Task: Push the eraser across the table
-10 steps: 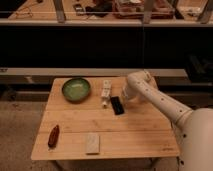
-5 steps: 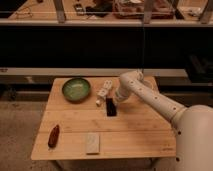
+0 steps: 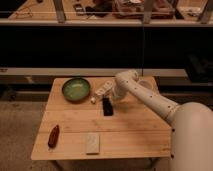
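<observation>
While gripper (image 3: 111, 99) hangs nr eraser (image 3: 107, 108), bowl (image 3: 76, 90) sits on table (image 3: 135, 131).

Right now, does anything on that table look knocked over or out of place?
Only the white blocks stand out: they lie slanted between the green bowl and the pincer, which sits at the far end of the black eraser. Nothing on the table looks spilled or broken.

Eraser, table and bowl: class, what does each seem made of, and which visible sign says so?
Eraser: black, slightly glossy, perhaps plastic or rubber. Table: pale wood, plank grain shows. Bowl: green, smooth sheen, perhaps ceramic. The gripper is by the eraser's far end.
</observation>
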Controlling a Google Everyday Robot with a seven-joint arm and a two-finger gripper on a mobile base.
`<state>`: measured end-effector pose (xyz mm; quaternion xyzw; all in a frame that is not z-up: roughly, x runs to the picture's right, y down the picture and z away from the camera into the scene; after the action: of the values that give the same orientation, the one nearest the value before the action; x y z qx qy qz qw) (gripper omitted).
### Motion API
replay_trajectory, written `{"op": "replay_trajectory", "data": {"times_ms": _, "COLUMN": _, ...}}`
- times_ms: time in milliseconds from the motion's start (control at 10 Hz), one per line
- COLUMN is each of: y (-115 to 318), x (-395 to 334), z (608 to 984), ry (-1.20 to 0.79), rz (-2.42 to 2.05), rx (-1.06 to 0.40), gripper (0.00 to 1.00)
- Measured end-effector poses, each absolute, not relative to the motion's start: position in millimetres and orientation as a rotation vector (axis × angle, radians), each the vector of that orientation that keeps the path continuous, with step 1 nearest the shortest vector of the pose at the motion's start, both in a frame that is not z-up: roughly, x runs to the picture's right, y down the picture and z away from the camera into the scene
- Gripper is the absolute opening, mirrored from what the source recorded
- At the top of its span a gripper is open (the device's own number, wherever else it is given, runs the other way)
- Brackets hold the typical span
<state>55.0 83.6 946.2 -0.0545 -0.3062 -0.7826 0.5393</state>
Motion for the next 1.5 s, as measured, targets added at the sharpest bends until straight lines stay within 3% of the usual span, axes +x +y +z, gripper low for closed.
{"op": "replay_trajectory", "data": {"times_ms": 700, "y": 61.2, "x": -7.9, "z": 946.2, "ry": -0.705, "rz": -1.948, "rx": -0.005, "gripper": 0.00}}
{"op": "replay_trajectory", "data": {"times_ms": 1500, "y": 94.0, "x": -49.1, "z": 921.8, "ry": -0.832, "rz": -2.005, "rx": 0.076, "gripper": 0.00}}
